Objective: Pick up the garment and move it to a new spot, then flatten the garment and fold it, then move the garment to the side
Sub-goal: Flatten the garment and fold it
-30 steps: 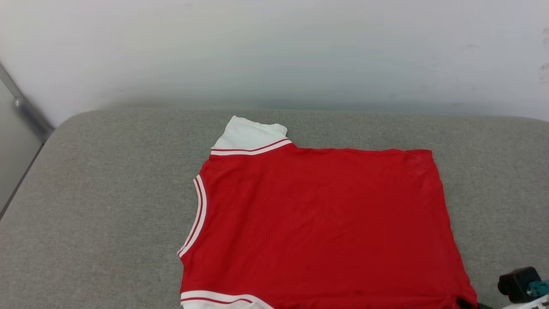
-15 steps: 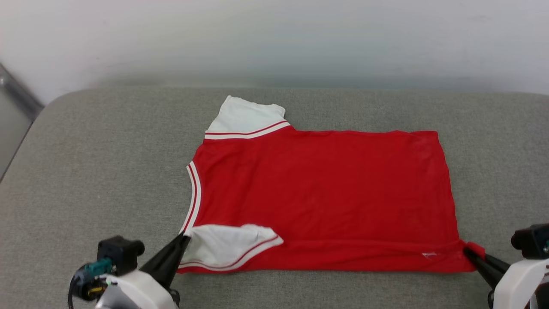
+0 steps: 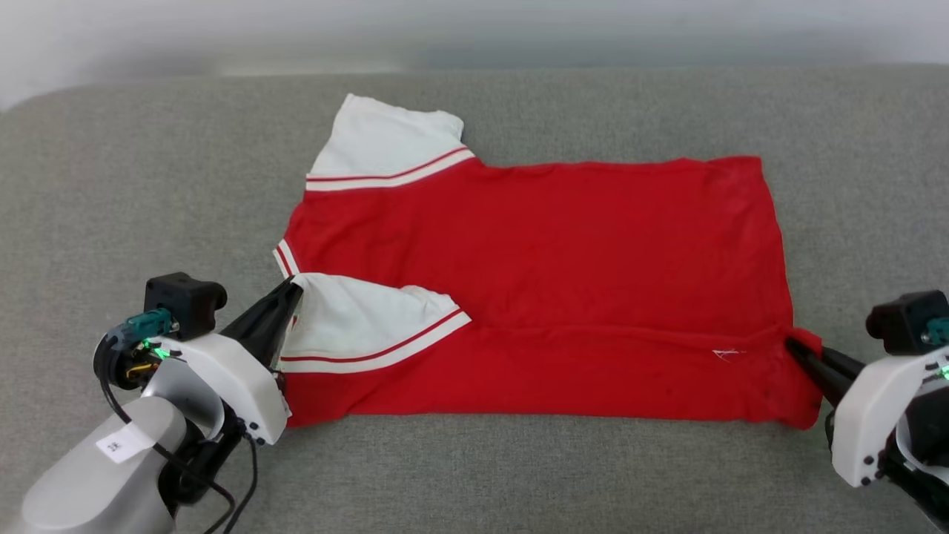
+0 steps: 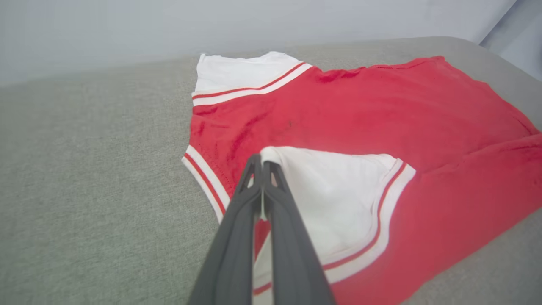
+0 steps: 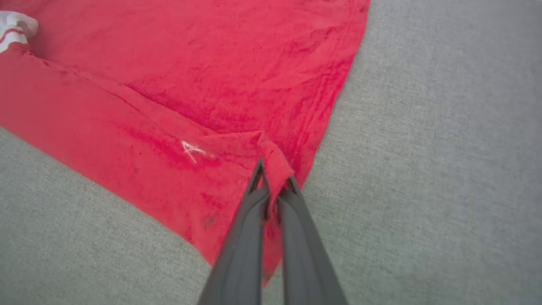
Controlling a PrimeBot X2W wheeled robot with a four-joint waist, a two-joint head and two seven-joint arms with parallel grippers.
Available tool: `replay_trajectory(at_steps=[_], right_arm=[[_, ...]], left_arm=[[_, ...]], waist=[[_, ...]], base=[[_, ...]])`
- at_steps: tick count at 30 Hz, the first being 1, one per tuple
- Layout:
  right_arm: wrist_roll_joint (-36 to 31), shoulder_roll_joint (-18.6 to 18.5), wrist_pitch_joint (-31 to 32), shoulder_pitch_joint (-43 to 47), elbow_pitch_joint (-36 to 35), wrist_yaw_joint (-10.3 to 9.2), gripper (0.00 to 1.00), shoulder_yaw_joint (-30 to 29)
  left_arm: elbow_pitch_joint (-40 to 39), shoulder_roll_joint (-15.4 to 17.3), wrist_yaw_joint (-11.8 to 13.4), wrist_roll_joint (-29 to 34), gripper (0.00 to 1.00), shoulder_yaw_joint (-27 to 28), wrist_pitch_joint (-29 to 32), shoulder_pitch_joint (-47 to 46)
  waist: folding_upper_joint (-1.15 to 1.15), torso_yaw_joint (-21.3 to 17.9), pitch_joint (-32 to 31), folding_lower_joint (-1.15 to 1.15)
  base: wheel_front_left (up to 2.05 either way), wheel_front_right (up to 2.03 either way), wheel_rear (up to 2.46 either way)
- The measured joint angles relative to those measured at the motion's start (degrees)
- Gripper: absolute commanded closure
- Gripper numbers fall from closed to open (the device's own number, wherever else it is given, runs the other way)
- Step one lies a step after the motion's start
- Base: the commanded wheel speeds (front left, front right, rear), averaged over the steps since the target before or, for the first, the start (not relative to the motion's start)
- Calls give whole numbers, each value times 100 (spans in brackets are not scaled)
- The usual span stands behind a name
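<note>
Red jersey with white sleeves lies on a grey fabric surface. Left pincer clamps the near sleeve, right pincer the hem corner; the fold now reaches farther across.

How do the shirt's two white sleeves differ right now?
The far sleeve lies free, sticking out past the red body onto the grey cushion; the near sleeve is folded over onto the red and pinched by the left gripper. Both are white with striped trim.
</note>
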Motion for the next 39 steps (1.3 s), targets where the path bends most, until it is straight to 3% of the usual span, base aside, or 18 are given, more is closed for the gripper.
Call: replay_trajectory(at_steps=[9,15,16,17,18,23,27,33,39], right_arm=[[-62,49,-105,-647,727,0,100,524],[69,94,-420,-868,1071,0,100,747],[115,108,-465,-880,1124,0,67,762],[132,110,-511,-882,1156,0,20,792],[129,103,-571,-883,1180,0,0,809],[183,26,-801,-876,1136,0,0,804],[219,-65,-884,-813,1050,0,0,706],[215,-116,-900,-678,918,0,0,538],[165,-91,-800,-642,820,0,0,443]], left_arm=[[1218,-398,-375,-55,100,-152,29,-256],[1883,-657,-632,-81,100,-245,-119,-468],[1957,-690,-642,-79,33,-257,-126,-489],[1995,-704,-643,-55,0,-271,-159,-515],[2026,-705,-644,-34,0,-274,-174,-548],[2020,-512,-582,19,0,-229,-189,-672],[1666,-216,-538,111,0,-268,164,-845],[1055,170,-509,31,0,-419,1370,-1169],[532,412,-506,-495,0,-580,3032,-1413]], waist=[[0,-93,525,0],[0,-81,510,0],[0,-76,472,0],[0,-71,427,0],[0,-65,374,0],[0,-35,60,0],[0,5,-184,0],[0,105,-405,-1],[0,103,-455,-1]], base=[[0,0,0],[0,0,0],[0,0,0],[0,0,0],[0,0,0],[0,0,0],[0,0,0],[0,0,0],[0,0,0]])
